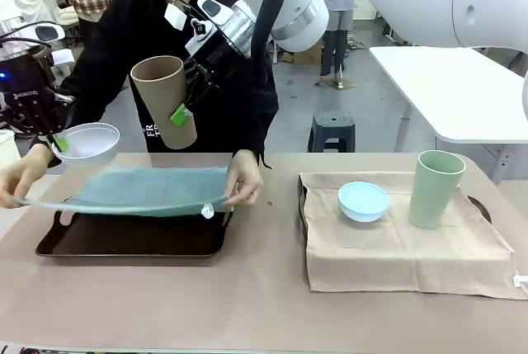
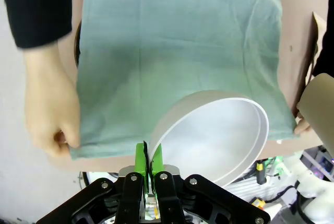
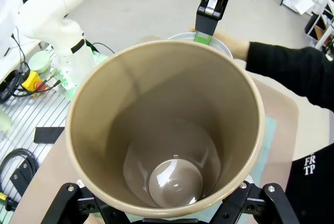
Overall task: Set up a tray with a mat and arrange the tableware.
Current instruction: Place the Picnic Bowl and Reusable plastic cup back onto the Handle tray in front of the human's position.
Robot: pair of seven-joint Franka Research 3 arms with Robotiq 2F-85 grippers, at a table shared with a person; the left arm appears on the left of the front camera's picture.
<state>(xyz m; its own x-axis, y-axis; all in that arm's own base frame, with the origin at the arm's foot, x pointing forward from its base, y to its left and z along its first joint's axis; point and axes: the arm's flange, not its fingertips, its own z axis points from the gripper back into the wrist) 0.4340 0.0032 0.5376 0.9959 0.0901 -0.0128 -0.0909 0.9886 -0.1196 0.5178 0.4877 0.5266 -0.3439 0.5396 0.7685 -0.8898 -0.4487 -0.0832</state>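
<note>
Mat: teal cloth mat [image 1: 144, 189] is being held stretched by the person's two hands [image 1: 244, 179], hovering just above the dark tray [image 1: 132, 238] at the table's left side; not yet lying flat.
White bowl: white bowl [image 1: 87, 142] is hanging in the air above the tray's left end, tilted, rim pinched by the left gripper [image 2: 148, 160], green pads closed narrow on the wall.
Tan cup: tan-brown cup [image 1: 165, 100] is being carried aloft over the tray's far edge, in front of the person, mouth up and leaning; right gripper [image 1: 183, 110] is clamping its lower side wall.
Second set: light blue bowl [image 1: 364, 200] and pale green cup [image 1: 435, 189] are standing upright and apart on the beige mat [image 1: 396, 247], which covers the right-hand tray.
Step, as judged: both arms are waiting on the mat before placing.
Risk: lowering early would trap the person's fingers or bunch the cloth under a dish.
Risk: the bowl's thin rim pinch could slip, since it is tilting.
</note>
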